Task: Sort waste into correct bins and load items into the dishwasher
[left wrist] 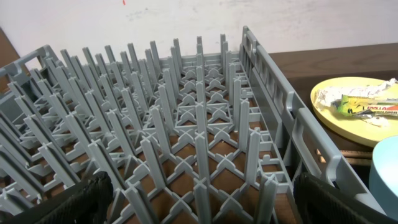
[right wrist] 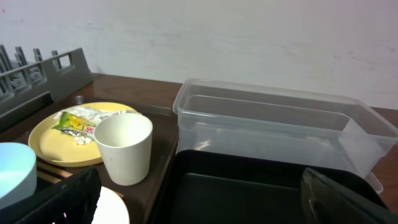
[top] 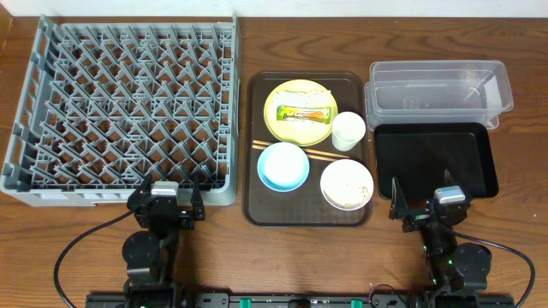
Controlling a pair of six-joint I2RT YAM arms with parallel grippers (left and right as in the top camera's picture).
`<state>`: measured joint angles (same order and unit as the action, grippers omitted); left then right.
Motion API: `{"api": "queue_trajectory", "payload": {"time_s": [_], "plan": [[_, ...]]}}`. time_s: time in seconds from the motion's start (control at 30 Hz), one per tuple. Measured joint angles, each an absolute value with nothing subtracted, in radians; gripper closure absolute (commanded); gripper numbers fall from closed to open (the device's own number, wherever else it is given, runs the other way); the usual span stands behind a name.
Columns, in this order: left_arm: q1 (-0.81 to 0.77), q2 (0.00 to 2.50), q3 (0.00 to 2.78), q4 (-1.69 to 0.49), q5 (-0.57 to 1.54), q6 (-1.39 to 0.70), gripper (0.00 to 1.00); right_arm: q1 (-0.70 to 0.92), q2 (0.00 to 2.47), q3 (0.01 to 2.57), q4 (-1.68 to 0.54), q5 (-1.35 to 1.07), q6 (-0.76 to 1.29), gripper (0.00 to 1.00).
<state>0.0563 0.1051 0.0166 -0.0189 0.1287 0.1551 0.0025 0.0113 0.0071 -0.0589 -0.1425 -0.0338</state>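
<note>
Left fingers (left wrist: 81,202) and right fingers (right wrist: 339,196) are spread, empty. Reaching the wrapper (right wrist: 78,121) ahead-left, right fingers may topple the nearer cup (right wrist: 124,148).

Table (top: 522,26): dark brown wood, with long grain running side to side in lighter and darker streaks. It fills the overhead view from edge to edge. The surface looks smooth, with a low sheen.

Wall (left wrist: 186,25): straight ahead of me, plain white to off-white. It rises right behind the table's far edge. In the left wrist view I note a tiny red mark (left wrist: 124,2) near the top of it. In the right wrist view the same wall shows faint grey scuffs and a slightly mottled, uneven finish.

Light: soft and even, from above. Shadows on the wood are short and blurred. The wall reads brighter than the table.
</note>
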Motion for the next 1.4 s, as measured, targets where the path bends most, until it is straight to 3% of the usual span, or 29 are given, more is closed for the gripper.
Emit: {"api": "queue_trajectory", "payload": {"time_s": [1.4], "plan": [[0.056,0.105,0.017,-0.019,0.129,0.188,0.06,0.002,0.013,0.007,-0.030,-0.146,-0.033,0.01]]}}
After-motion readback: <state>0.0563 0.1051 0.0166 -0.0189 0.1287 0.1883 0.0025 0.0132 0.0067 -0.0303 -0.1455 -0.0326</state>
